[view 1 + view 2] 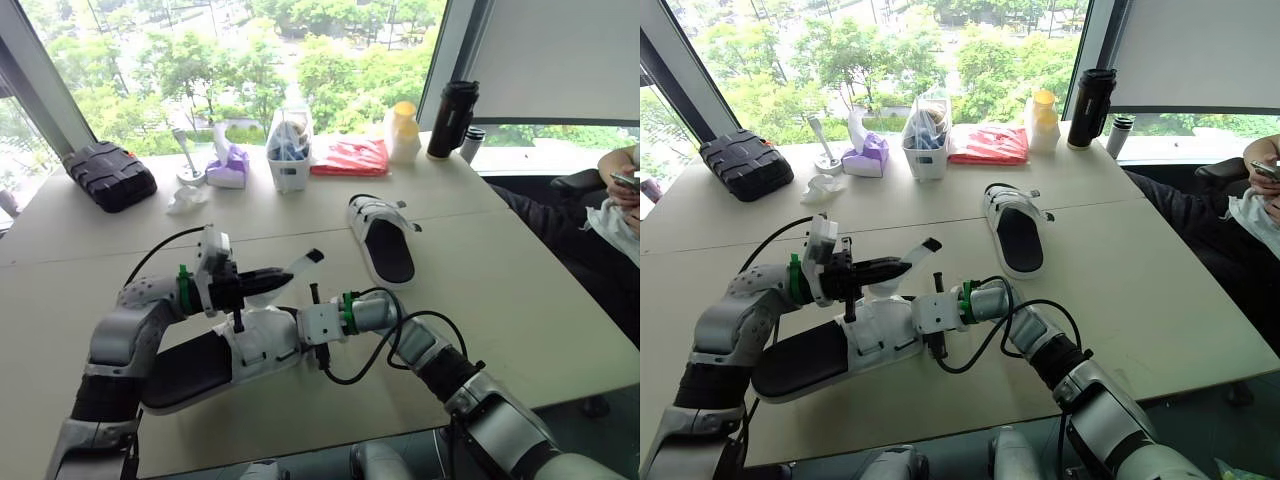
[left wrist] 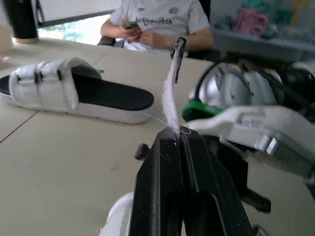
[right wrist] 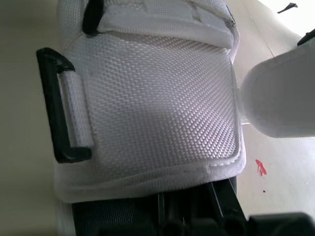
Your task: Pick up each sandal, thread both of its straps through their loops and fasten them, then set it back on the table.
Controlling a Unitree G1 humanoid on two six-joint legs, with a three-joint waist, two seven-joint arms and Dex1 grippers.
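Observation:
The near sandal (image 1: 200,365), white with a black sole, lies on the table (image 1: 520,300) near its front left. My left gripper (image 1: 268,283) is shut on one of its white straps (image 2: 171,93), which it holds up above the sandal, the black tip free. My right gripper (image 1: 300,332) reaches in from the right and is shut on the edge of the sandal's woven upper (image 3: 157,113). A black loop (image 3: 56,113) sits at the side of that upper. The second sandal (image 1: 380,240) lies farther back, in the middle of the table, straps unfastened.
Along the window edge stand a black case (image 1: 110,175), a tissue box (image 1: 228,165), a white bin (image 1: 290,150), a red packet (image 1: 350,155), a yellow-lidded jar (image 1: 403,130) and a black flask (image 1: 452,120). A person (image 1: 620,200) sits at the right.

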